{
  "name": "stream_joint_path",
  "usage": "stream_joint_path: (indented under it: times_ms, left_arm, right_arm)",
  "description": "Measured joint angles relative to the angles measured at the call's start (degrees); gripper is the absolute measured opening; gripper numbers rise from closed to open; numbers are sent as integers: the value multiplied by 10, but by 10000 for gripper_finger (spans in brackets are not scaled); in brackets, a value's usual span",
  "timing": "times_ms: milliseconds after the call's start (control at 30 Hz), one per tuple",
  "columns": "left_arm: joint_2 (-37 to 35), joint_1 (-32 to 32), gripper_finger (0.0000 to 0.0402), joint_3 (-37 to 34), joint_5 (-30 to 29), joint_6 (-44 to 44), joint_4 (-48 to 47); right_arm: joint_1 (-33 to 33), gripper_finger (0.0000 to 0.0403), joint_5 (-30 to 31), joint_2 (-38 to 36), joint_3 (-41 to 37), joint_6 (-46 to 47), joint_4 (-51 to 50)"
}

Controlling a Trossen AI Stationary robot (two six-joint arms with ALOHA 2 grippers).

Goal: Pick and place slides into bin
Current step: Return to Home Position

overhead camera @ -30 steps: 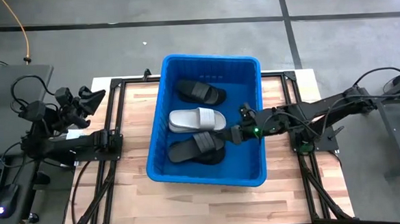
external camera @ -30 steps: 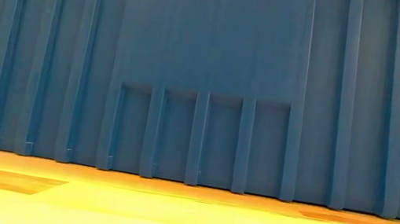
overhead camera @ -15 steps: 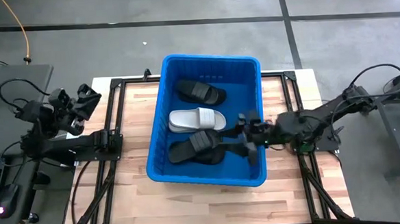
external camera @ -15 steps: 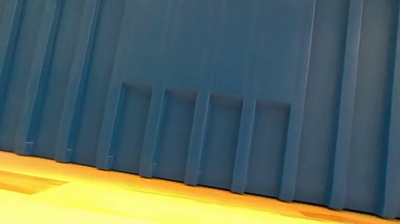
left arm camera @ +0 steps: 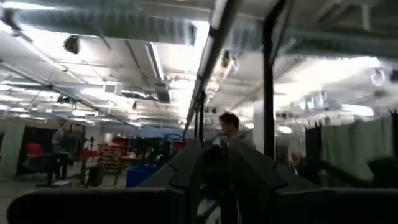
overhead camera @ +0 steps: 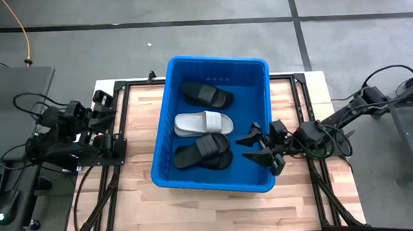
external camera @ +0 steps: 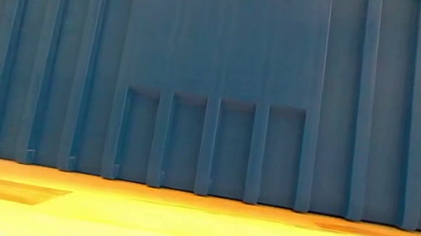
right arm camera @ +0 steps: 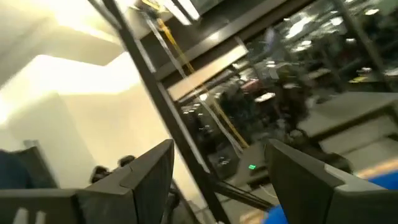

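Note:
The blue bin [overhead camera: 211,67] stands on the middle of the wooden table; its near wall [external camera: 215,85] fills the low view. Three stacked pairs of slides lie on its floor: a black one [overhead camera: 207,96] at the far end, a white one [overhead camera: 203,123] in the middle and a black one [overhead camera: 203,152] at the near end. My right gripper [overhead camera: 253,146] is open and empty over the bin's right side, to the right of the near black pair; its fingers [right arm camera: 149,171] stand wide apart and point up into the room. My left gripper [overhead camera: 105,106] is nearly closed and empty at the table's left edge.
Black frame rails [overhead camera: 119,120] run along the table's left and right sides. Bare wood [overhead camera: 140,204] lies to the left of and in front of the bin. People and racks show far off in the room in the left wrist view [left arm camera: 230,124].
My right gripper has drawn back from the near black pair toward the table's right edge, staying over the bin's right side. The slides have stayed where they lay. My left arm has folded, and its gripper has shifted a little toward the table.

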Motion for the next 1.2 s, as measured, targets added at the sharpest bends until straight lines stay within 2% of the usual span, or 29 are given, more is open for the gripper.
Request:
stream_joint_path:
  times_ms: [100, 200, 300, 500, 633, 733, 833, 1000, 1200]
  left_arm:
    - [-20, 0, 74, -4, 10, 29, -30]
    - [-45, 0, 74, -1, 23, 35, -82]
    - [-47, 0, 74, -4, 23, 43, -161]
    - [-48, 0, 74, -12, -53, 93, -209]
    - [-49, 0, 74, -37, -60, 93, -209]
    - [-48, 0, 74, -62, -100, 90, -207]
    - [-49, 0, 74, -105, -130, 86, -156]
    - [-49, 0, 74, -165, -118, 67, -88]
    - [-49, 0, 74, -185, -155, 89, -50]
  right_arm:
    - [16, 239, 43, -31, -60, -21, 46]
    - [38, 238, 45, -63, -110, -60, 122]
    - [50, 239, 68, -99, -152, -60, 118]
    - [74, 241, 91, -173, -237, -116, 154]
    - [84, 241, 91, -226, -283, -143, 167]
    - [88, 241, 87, -258, -309, -156, 165]
    - [88, 241, 83, -285, -331, -167, 164]
    - [88, 241, 90, -324, -370, -183, 164]
    - [88, 239, 103, -381, -419, -202, 164]
